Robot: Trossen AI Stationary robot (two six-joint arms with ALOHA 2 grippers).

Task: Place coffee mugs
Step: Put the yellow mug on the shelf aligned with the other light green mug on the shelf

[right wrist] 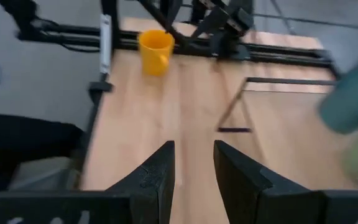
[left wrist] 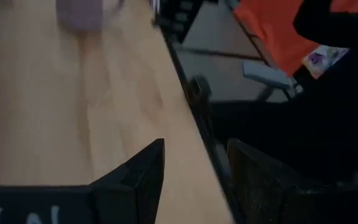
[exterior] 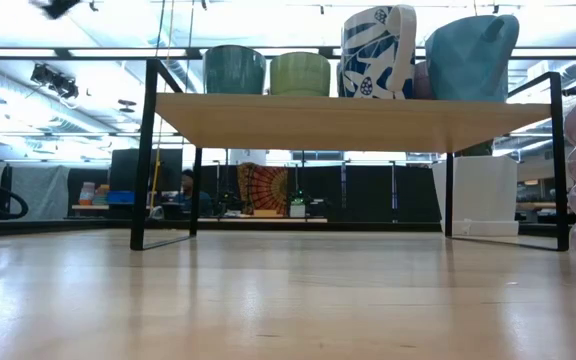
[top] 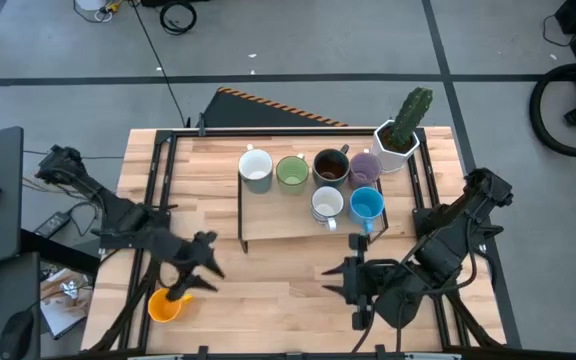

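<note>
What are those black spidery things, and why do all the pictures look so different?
They are two robot arms working at a wooden table. One picture looks straight down from above, one peeks across the tabletop, and two come from little cameras on the arms' wrists. The left hand and the right hand are both open and hold nothing. On a little shelf stand a teal mug, green mug, brown mug, purple mug, white mug and blue mug. An orange mug stands near the left hand. A cactus pot sits beside the shelf.
</note>
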